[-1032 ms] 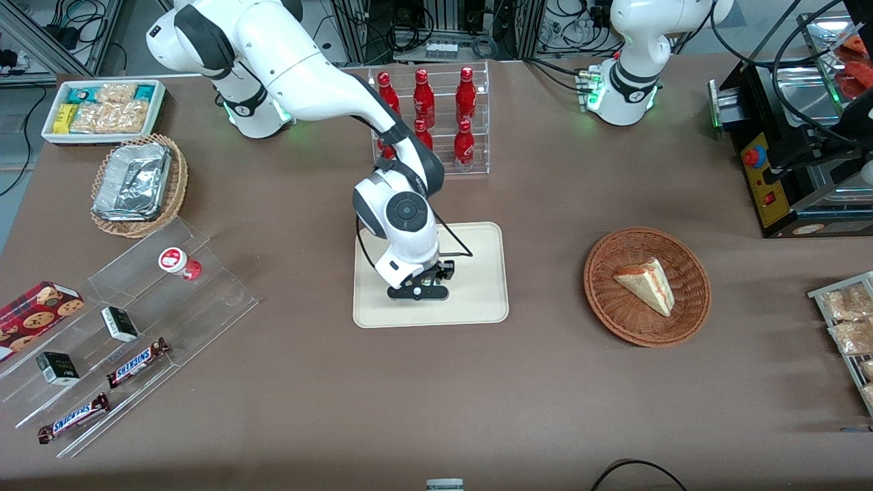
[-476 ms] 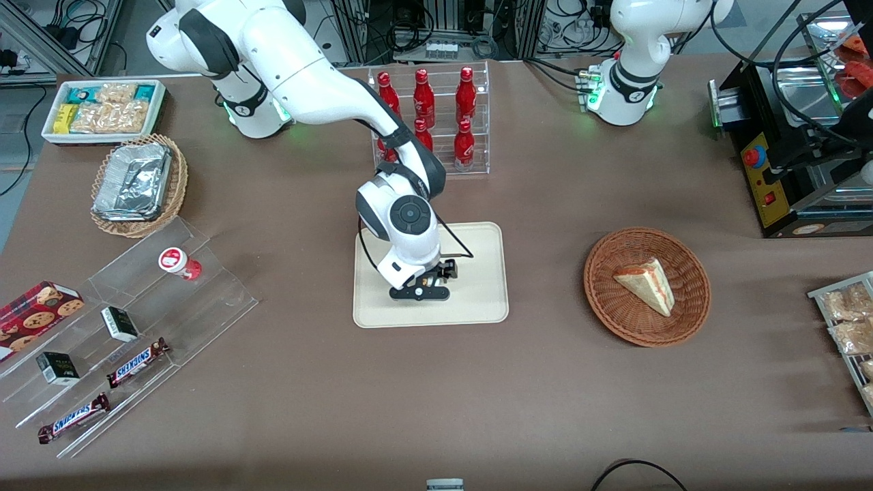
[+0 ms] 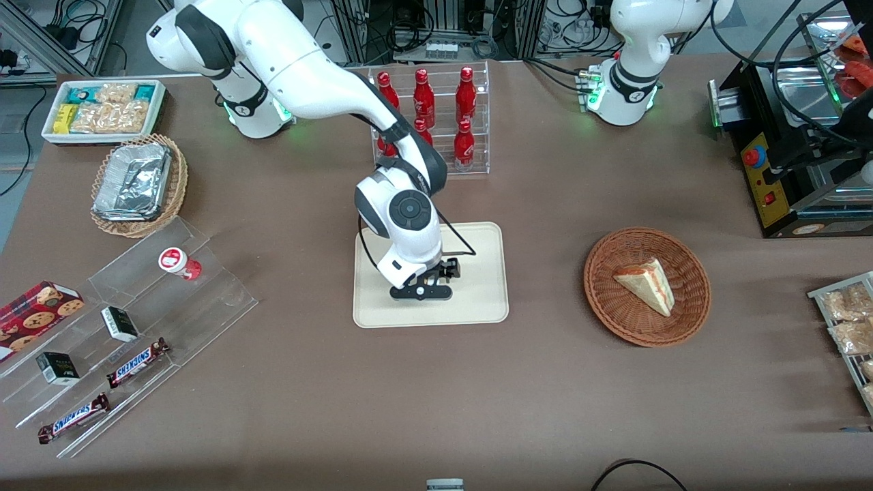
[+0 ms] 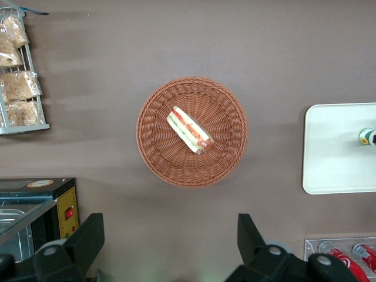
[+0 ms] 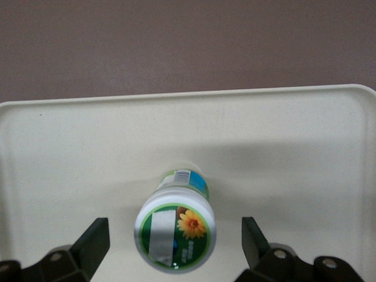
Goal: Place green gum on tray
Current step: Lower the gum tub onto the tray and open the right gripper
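Cream-beige and low-rimmed, the tray (image 3: 477,300) sits mid-table, and the green gum (image 5: 175,233) stands upright on its bare floor, lid up with a little flower printed on it. The gripper (image 5: 175,247) hangs directly above the canister, its jaws spread wide with clear gaps at three and nine o'clock of the lid, touching nothing. A wicker basket (image 3: 689,320) with a sandwich wedge (image 3: 644,283) lies toward the parked arm's end.
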`<state>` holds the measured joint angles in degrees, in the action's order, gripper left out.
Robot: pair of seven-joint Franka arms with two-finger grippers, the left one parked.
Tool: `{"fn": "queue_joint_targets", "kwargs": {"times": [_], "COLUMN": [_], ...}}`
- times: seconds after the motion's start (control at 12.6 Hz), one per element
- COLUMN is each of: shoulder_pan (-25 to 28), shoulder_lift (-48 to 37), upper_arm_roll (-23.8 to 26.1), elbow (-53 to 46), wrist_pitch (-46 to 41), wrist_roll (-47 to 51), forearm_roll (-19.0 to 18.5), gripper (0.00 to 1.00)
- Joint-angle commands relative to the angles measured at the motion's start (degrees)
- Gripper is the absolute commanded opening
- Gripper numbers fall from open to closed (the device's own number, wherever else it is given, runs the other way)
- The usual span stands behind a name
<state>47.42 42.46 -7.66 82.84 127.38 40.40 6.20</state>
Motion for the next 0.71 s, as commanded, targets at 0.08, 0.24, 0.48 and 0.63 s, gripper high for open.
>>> {"fn": "queue_joint_targets", "kwargs": {"times": [0.08, 0.24, 0.48, 0.63], "shoulder_pan": [-0.66, -1.71, -4.17, -6.37], "shoulder_lift": [-5.44, -9.13, -14.06, -15.82], "upper_arm_roll": [-0.51, -0.6, -0.6, -0.6], "elbow": [-0.75, -0.75, -0.66, -0.22], "wrist_pitch": [-7.83, -13.27, -18.91, -20.15], "wrist_roll": [-4.27, -5.86, -13.39, -16.84], "forearm_roll": [0.74, 0.92, 1.09, 1.09], "gripper": [1.0, 1.0, 1.0, 1.0]}}
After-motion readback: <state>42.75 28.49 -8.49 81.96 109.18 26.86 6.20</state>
